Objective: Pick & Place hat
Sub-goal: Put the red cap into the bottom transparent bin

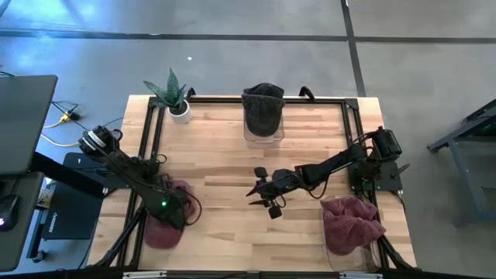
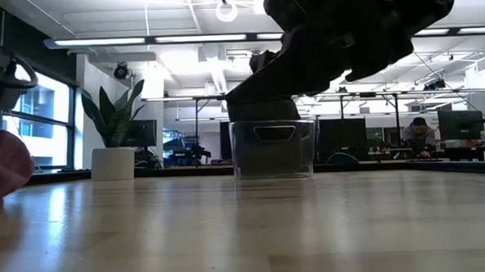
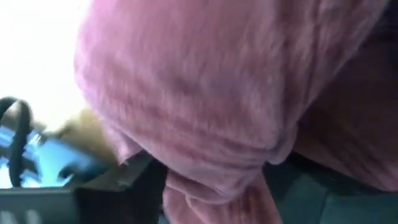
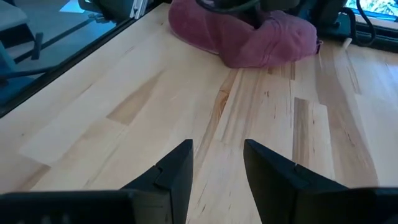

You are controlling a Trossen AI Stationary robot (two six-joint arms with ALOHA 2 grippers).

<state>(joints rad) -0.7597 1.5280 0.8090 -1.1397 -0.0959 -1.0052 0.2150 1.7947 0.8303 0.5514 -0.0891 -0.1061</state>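
Three hats showed on the wooden tabletop. One pink hat lay near the front left corner, and the left pincer was right down on it. The left wrist view was filled with pink cloth, and I could not tell if that pincer was clenched or released. A second pink hat lay in a heap near the front right corner, with nothing holding it. A dark grey hat sat in a clear plastic bin at the middle of the back edge.

The right pincer hung over the middle of the tabletop, between the two pink hats and apart from both. Its two dark fingers were spread, with bare wood between them, and it held nothing. In its wrist view the left pink hat lay farther off across the wood.

A small plant in a white pot stood at the back left corner. In the low view, a person sat at a desk far behind.
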